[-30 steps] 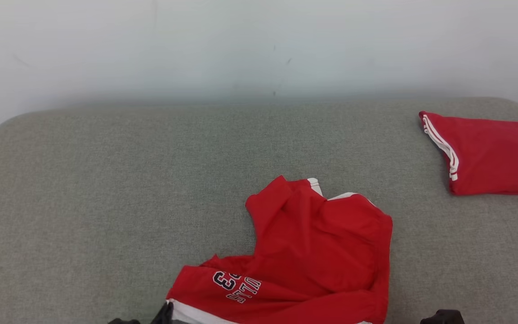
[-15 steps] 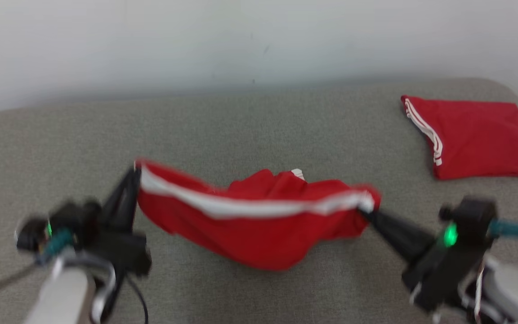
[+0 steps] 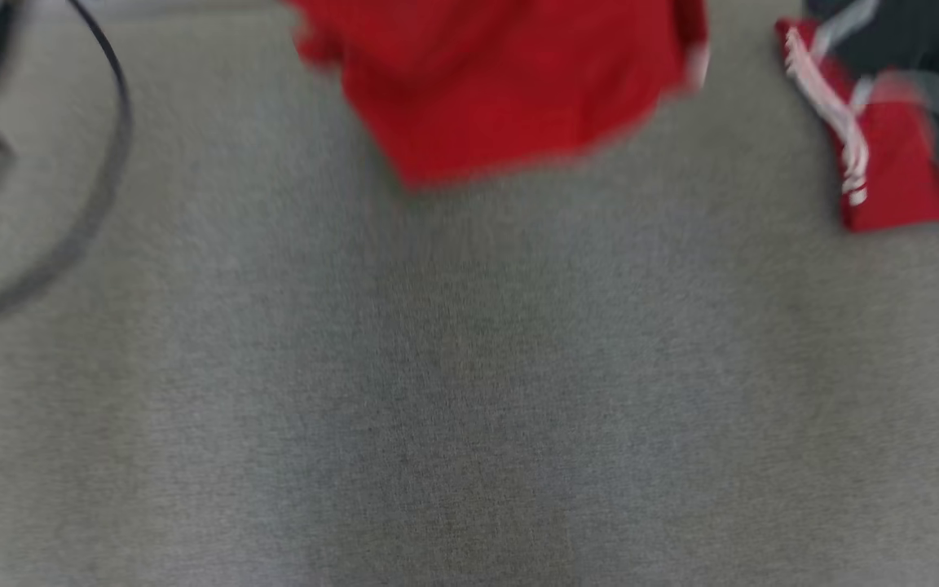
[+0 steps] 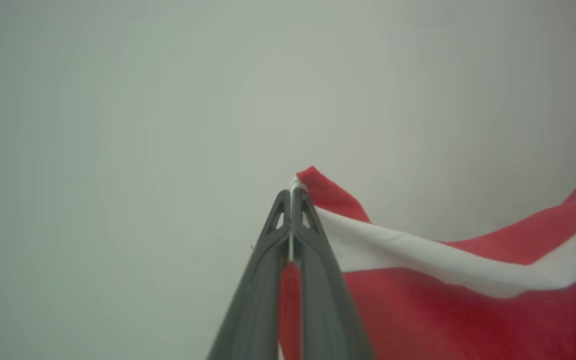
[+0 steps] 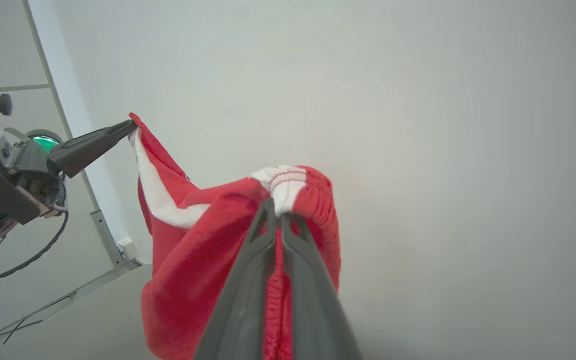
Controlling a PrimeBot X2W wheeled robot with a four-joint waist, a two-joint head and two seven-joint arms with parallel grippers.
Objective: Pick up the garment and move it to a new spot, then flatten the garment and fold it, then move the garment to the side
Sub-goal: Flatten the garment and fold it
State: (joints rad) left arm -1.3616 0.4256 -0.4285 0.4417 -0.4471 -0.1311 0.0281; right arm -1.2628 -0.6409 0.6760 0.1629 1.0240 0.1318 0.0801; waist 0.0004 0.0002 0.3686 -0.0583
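Far left of the head view there's a dark cable (image 3: 125, 139) looping over the grey cushion (image 3: 469, 391), all pretty smeared. The left gripper (image 4: 292, 192) has its two fingers pressed tight together on a corner of the garment (image 4: 468, 315), right where the white band (image 4: 418, 255) starts, with just pale wall (image 4: 118, 125) behind it. From there the cloth runs off to the right, up in the air and sagging in the middle. In the head view it's the red blob at top centre, too blurry to say whether its lowest edge touches the cushion. The right gripper (image 5: 277, 210) is clamped on the other end, a bunched elastic bit with white ribbing poking out above the fingertips, and red fabric droops down both sides of its fingers. Its wrist camera also catches the left gripper out at the left, pinching its corner. At the far right of the cushion sits a second folded red piece (image 3: 893, 179) with white stripes, apart from the hanging one, and a dark blurry bit of the right arm (image 3: 910, 41) cuts across the top of it.
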